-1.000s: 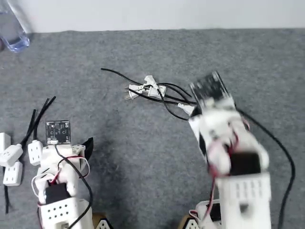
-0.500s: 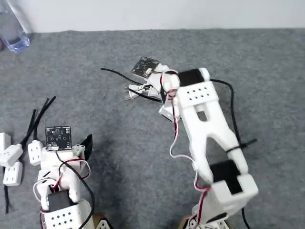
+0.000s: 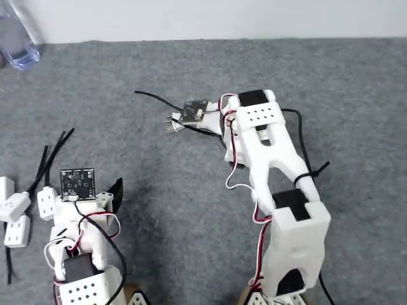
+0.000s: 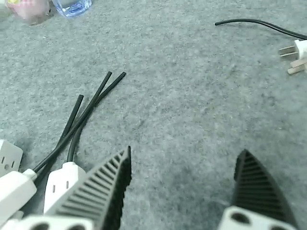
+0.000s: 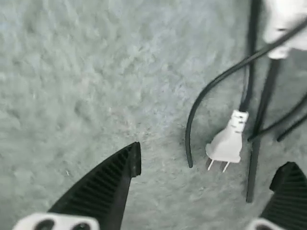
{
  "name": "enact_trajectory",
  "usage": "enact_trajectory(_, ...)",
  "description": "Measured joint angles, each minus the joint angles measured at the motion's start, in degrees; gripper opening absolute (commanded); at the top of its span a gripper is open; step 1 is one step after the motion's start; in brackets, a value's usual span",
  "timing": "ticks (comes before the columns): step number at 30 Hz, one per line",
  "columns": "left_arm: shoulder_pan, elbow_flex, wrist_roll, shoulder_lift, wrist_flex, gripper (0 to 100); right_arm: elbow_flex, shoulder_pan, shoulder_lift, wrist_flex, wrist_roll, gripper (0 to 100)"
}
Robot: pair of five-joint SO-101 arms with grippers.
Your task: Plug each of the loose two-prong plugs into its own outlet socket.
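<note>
While apart like the left claw (image 4: 185, 151), right claw (image 5: 211, 155) over white plug (image 5: 225, 146), prongs toward its wrist.

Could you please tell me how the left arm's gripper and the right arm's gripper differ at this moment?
The left black-fingered gripper sits beside the white outlet sockets; the right black-fingered gripper is above a white two-prong plug and black cords. The left arm is folded back; the right arm is stretched forward. Both grippers are open and empty.

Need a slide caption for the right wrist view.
Open right gripper hovering over a loose white two-prong plug and black cords on grey carpet.
</note>
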State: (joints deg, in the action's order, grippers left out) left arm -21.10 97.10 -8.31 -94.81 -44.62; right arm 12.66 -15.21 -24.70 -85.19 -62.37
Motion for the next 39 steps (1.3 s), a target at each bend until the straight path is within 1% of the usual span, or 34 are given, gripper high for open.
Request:
enact_trajectory(5,1.0,0.0,0.0,0.0,0.0,32,0.0,0.1,-1.3,0.0,-6.8,42.0)
enact_trajectory(10,1.8,0.0,0.0,0.0,0.0,32,0.0,0.1,-1.8,5.3,-9.6,42.0)
enact_trajectory(15,1.8,0.0,0.0,0.0,0.0,32,1.1,1.1,-7.5,11.1,-9.9,42.0)
enact_trajectory(20,1.8,0.0,0.0,0.0,0.0,32,5.9,-0.2,-14.5,12.4,-8.5,42.0)
enact_trajectory(23,1.8,0.0,0.0,0.0,0.0,32,11.2,-0.1,-18.0,11.8,-8.1,41.3)
enact_trajectory(25,1.8,0.0,0.0,0.0,0.0,32,14.9,0.5,-20.6,10.8,-8.1,37.0)
enact_trajectory(27,1.8,0.0,0.0,0.0,0.0,32,18.2,0.9,-22.9,10.2,-8.0,29.3)
enact_trajectory(29,1.8,0.0,0.0,0.0,0.0,32,21.2,1.0,-25.1,10.1,-8.0,19.3)
enact_trajectory(32,1.8,0.0,0.0,0.0,0.0,32,25.2,1.0,-28.0,10.0,-8.0,1.7)
enact_trajectory(33,1.8,0.0,0.0,0.0,0.0,32,26.6,1.0,-28.7,10.0,-8.0,0.1)
enact_trajectory(35,1.8,0.0,0.0,0.0,0.0,32,28.9,1.5,-30.2,10.0,-8.0,4.3)
enact_trajectory(37,1.8,0.0,0.0,0.0,0.0,32,30.3,1.9,-30.8,10.0,-8.0,1.1)
enact_trajectory(39,1.8,0.0,0.0,0.0,0.0,32,31.3,2.5,-31.1,9.3,-7.9,1.3)
